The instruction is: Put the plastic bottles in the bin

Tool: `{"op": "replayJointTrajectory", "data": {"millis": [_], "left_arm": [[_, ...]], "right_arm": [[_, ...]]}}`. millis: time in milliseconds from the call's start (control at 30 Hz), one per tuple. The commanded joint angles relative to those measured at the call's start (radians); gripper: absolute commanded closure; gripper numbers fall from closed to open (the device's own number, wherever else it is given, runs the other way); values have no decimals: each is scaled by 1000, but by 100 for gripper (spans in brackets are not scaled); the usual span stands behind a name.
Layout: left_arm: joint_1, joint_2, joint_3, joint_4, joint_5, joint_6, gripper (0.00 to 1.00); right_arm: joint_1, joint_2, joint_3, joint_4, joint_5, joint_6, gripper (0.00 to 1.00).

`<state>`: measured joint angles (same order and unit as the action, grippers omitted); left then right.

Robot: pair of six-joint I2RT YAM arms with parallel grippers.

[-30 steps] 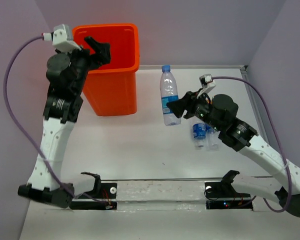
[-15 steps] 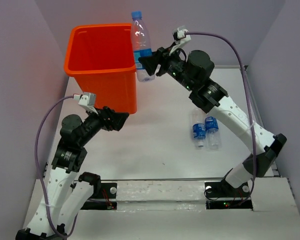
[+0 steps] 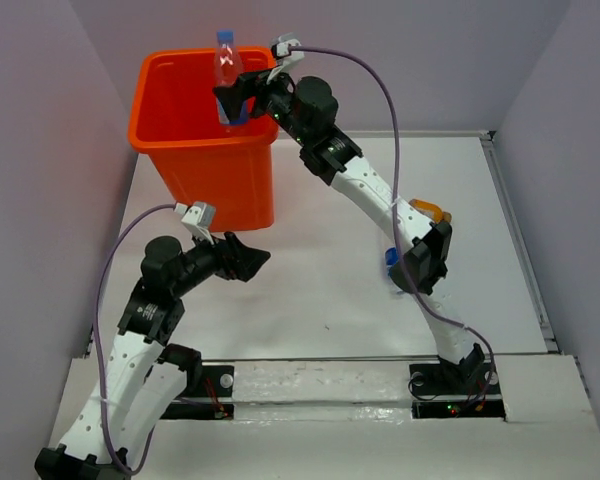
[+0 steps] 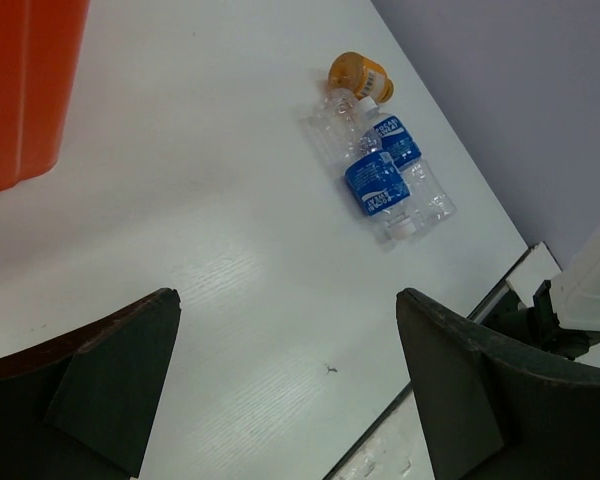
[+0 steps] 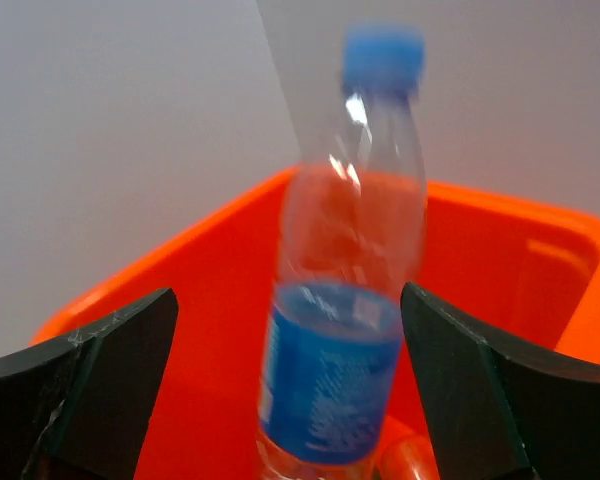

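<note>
Right gripper: jaws spread wide, not clamped. Clear blue-capped bottle: upright, blurred, between the fingers with a gap at one side, above the open orange bin. Left gripper: jaws parted, empty, over the table. Two blue-labelled bottles and an orange bottle: lying together on the table.

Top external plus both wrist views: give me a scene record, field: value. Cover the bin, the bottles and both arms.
bin: orange bin, upright, far left of the table
right gripper: above the bin's opening, jaws spread wide
bottle at bin: clear blue-capped bottle, upright between the right jaws, over the bin, blurred
left gripper: over the table in front of the bin, jaws open, empty
on table: two blue-label bottles lying side by side; orange bottle lying beside them
left to do: at least three bottles outside the bin
</note>
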<state>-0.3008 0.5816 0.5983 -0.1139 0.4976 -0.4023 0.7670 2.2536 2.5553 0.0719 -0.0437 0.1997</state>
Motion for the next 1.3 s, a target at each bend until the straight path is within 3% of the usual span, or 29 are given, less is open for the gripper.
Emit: {"op": "replayJointTrajectory", "data": {"millis": [0,100,233,267,300,367,400,433,467,533,633,1000,1267], "left_arm": [[-8,23,1,56,62,0,1],[-15,60,5,66,65,-10,1],[-107,112,0,164,24,-79,1],[-198,150,6,215,-34,-93,1],[-260,173,35,227,-86,-108,1],[-387,236,73,250,-196,-113,1],[-496,315,95,250,-302,-115,1],[-536,360,141,252,-336,-116,1],[-598,451,164,255,-391,-122,1],[-641,535,231,266,-447,-136,1],[-702,682,314,295,-554,-155,1],[-721,1202,650,312,-564,-205,1],[-719,1416,903,243,-591,-204,1]], "right_arm": [[2,-37,-2,2,-19,-42,1],[2,-185,-108,3,-7,-75,1],[-9,-496,-461,41,96,-127,2],[-29,-569,-662,60,143,-126,4],[-40,-707,-763,78,172,-123,5],[-75,-834,-938,77,250,-105,9],[-96,-894,-1110,75,312,-86,11],[-169,-1007,-1189,51,327,-22,12],[-211,-1057,-1324,31,318,19,13],[-349,-1152,-1443,-35,282,126,14],[-438,-1308,-1613,-122,274,185,14],[-554,-1503,-1906,-196,188,320,14],[-554,-1712,-1936,-303,139,331,14]]}}
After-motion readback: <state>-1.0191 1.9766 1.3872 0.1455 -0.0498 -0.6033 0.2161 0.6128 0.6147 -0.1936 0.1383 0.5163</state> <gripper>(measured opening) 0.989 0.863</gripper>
